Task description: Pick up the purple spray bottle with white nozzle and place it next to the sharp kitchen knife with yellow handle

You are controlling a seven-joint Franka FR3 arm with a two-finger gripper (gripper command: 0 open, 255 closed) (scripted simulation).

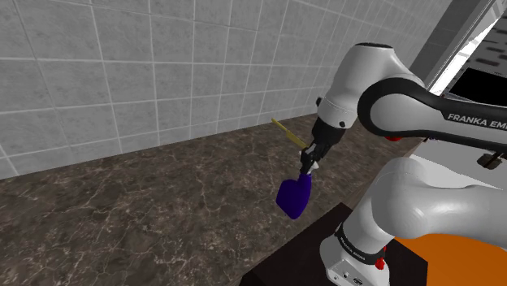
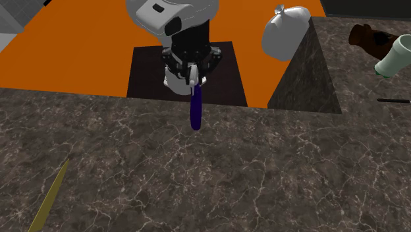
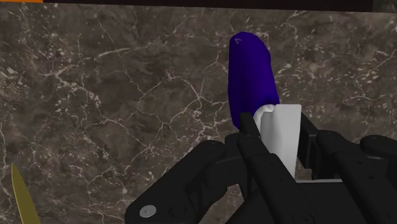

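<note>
As the bottle [image 1: 294,195] hangs from the gripper [image 1: 309,162], the two fingers are closed partway, clasping its white nozzle [image 3: 283,133] between them. The purple body points away from the hand and appears lifted clear of the dark marble counter [image 1: 146,211], near the counter edge by the stand.

Handling, as judged: a rigid, smooth shell, probably light, and liable to slip or swing. The hold is on the nozzle alone, a narrow part well away from the body's bulk, so the body could pivot under a quick move. A slow carry seems advisable.

Knife [image 2: 49,198]: lies flat on the counter, well apart from the bottle, toward the second exterior view's lower left.

Not established:
- Blade and handle cannot be told apart, as the whole knife shows dull yellow.
- The knife is cut off at the picture edge in the second exterior view, and one end sits behind the gripper in the shoulder view.
- Whether the bottle holds liquid cannot be told.
</note>
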